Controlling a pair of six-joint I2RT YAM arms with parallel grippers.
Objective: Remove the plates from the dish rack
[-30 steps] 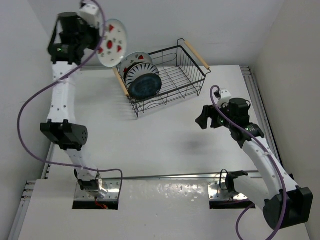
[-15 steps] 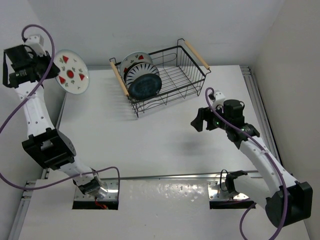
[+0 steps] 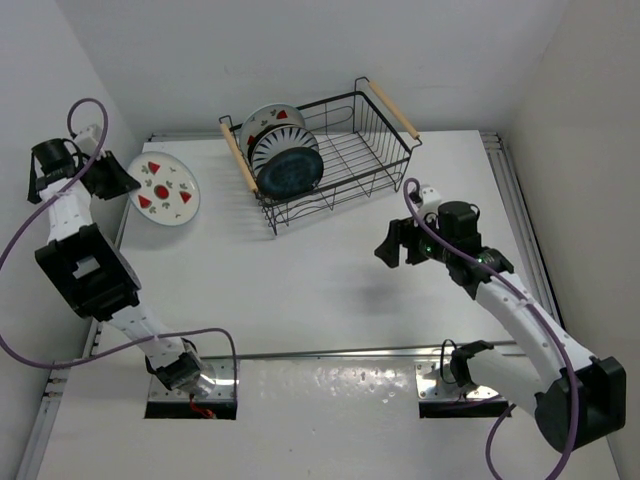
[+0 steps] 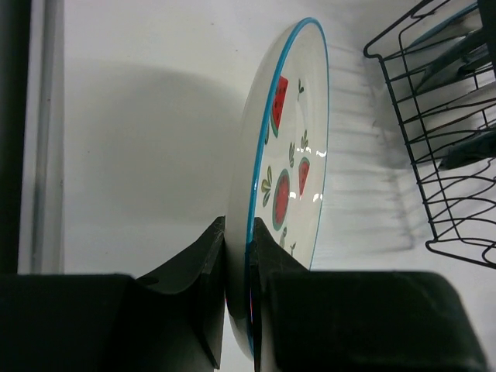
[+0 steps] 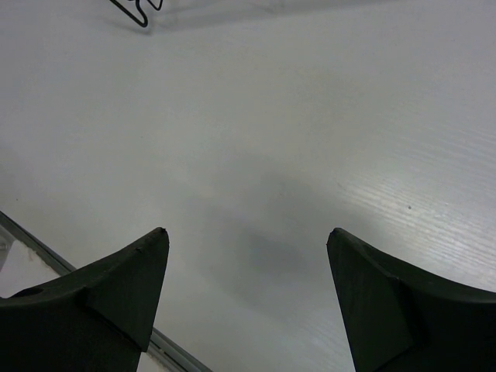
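At upper left of the overhead view, the left gripper (image 3: 112, 177) pinches the rim of a watermelon plate (image 3: 165, 188), tilted over the table (image 3: 300, 300) and well apart from the rack (image 3: 390, 150). The step looks like setting it down: lower it flat, then release. Four plates (image 3: 284, 160) stand upright at the rack's left end; its right side is bare wire. The right gripper (image 5: 248, 256) hangs mid-right, spread and empty.

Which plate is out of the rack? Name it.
The watermelon plate, gripped at its rim by the left tool; the other plates stand inside the dish rack.
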